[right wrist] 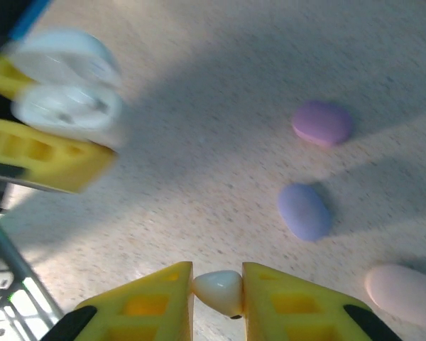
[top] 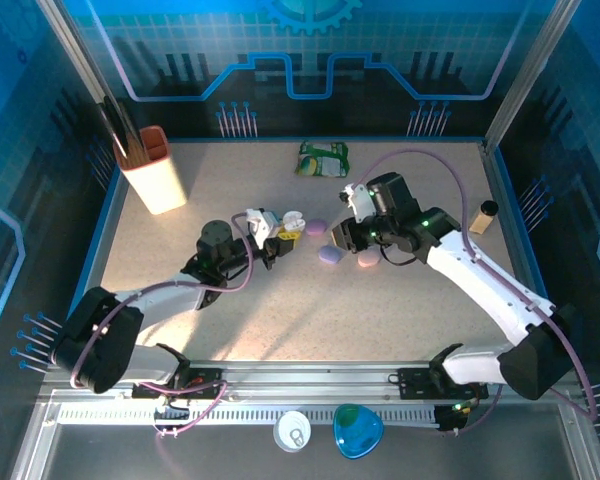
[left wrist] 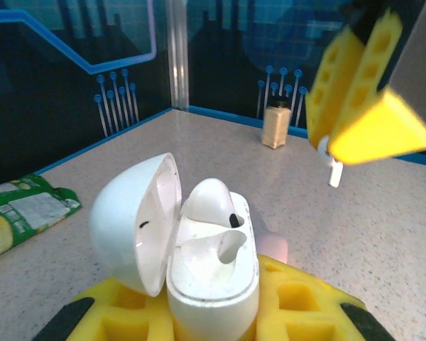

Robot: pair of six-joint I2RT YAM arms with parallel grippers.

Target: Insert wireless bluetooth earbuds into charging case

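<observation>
Speckled beige tabletop [top: 400, 300], fenced by blue printed walls. Near its middle, left claw [left wrist: 213, 316] closed tight on a glossy white clamshell charging case [left wrist: 213, 277], yellow pads hugging the base from both sides, lid swung back to the left. Presumably held raised and mouth-open to offer steady, exposed sockets to the other arm.

Right claw [right wrist: 219, 302] nipped shut on a small smooth white earbud [right wrist: 219, 291], rounded head squeezed between the yellow fingers. Probably gripped by the head alone to leave the thin stem free for going in first. Carried clear of the tabletop, near the open case on its right side but apart from it, not yet lined up over a socket.

Looks tiny beside the case: pale, glossy, teardrop-shaped, tapering to a narrow stub. Inside the case, seemingly a matching white bud with a dark spot already seated in the far socket, and the nearer socket a bare curved hollow, likely the target.

Lying closed on the tabletop near the right claw: a mauve pebble-shaped case [right wrist: 321, 122], a lilac-blue pebble-shaped case [right wrist: 304, 211] and a pale pink pebble-shaped case [right wrist: 401, 285], well apart from the white one and out of the way of the insertion.
</observation>
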